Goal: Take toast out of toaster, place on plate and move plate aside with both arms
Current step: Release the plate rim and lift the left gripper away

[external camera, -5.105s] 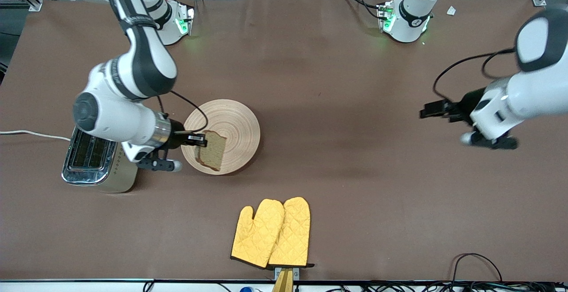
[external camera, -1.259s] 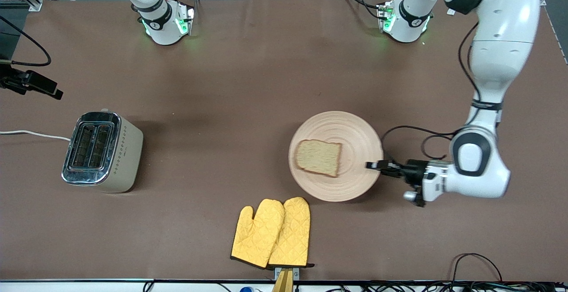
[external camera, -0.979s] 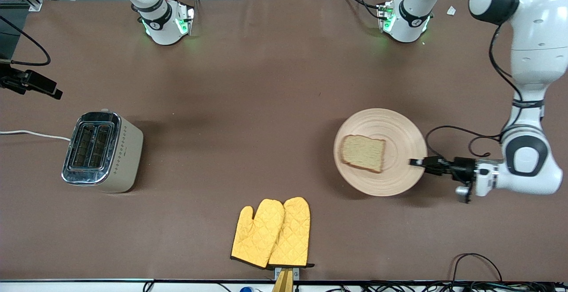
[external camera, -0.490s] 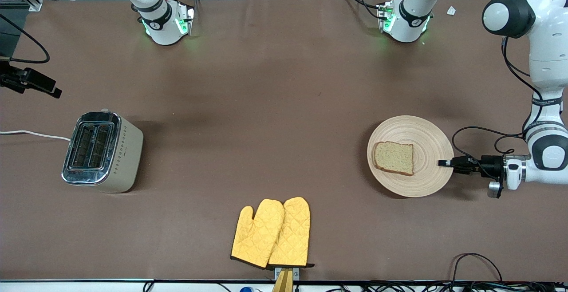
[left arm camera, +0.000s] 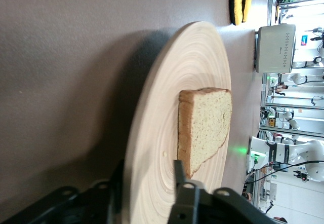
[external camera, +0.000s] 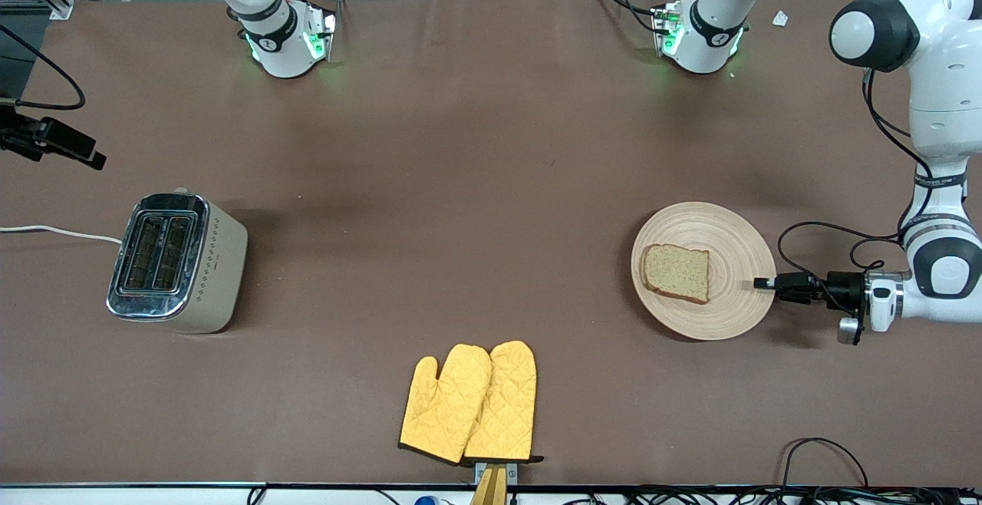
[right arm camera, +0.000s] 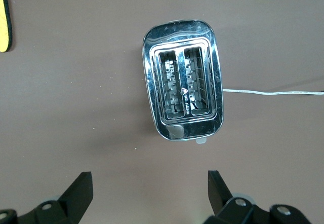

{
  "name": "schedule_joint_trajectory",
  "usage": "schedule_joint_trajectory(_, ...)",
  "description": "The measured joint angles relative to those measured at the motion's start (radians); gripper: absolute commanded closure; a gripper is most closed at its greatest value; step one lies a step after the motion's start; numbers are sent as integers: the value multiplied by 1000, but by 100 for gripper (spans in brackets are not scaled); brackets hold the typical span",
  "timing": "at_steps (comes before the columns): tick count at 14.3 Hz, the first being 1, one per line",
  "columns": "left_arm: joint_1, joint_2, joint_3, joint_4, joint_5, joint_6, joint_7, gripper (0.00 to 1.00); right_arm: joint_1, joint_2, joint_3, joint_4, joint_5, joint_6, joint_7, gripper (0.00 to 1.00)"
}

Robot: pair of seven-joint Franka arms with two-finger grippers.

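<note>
The round wooden plate [external camera: 736, 244] lies on the brown table toward the left arm's end. The toast [external camera: 676, 272] lies flat on it, on the half toward the right arm's end. My left gripper [external camera: 759, 283] reaches in level at the plate's rim and is opening to let go of it. In the left wrist view one finger is under the rim and the other on the plate's [left arm camera: 162, 107] top face, close to the toast [left arm camera: 207, 127]; the left gripper [left arm camera: 148, 165] straddles the edge. My right gripper [external camera: 84, 156] waits, open and empty [right arm camera: 149, 183], high over the table by the toaster.
A steel toaster [external camera: 176, 262] with two empty slots [right arm camera: 182, 95] stands at the right arm's end, its white cord [external camera: 54, 230] trailing off the table. A pair of yellow oven mitts [external camera: 469, 403] lies at the table's near edge, mid-table.
The right arm set the toast on the plate and withdrew. The left gripper then dragged the plate with the toast from beside the toaster to the left arm's end, where it has almost stopped.
</note>
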Motion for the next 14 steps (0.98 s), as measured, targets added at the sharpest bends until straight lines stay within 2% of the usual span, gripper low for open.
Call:
schedule_joint_trajectory(2, -15, -18, -3, 46, 88, -8, 0, 0, 1, 0, 0, 0, 0, 0, 1, 0)
schedule_joint_trajectory(4, -79, -86, 5, 87, 176, -5, -32, 0, 1, 0, 1, -1, 0, 0, 1, 0)
schedule_joint_trajectory(9, -385, -387, 48, 127, 476, 64, -238, 0, 2, 0, 4, -1, 0, 0, 2, 0)
schedule_joint_trajectory(11, -488, -499, 51, 129, 646, 64, -362, 0, 3, 0, 6, -1, 0, -1, 2, 0)
schedule_joint_trajectory(13, -594, -602, 53, 127, 813, 9, -499, 0, 4, 0, 7, -1, 0, -1, 2, 0)
schedule_joint_trajectory(14, -633, -649, 53, 126, 852, -32, -575, 0, 4, 0, 7, -1, 0, -1, 3, 0)
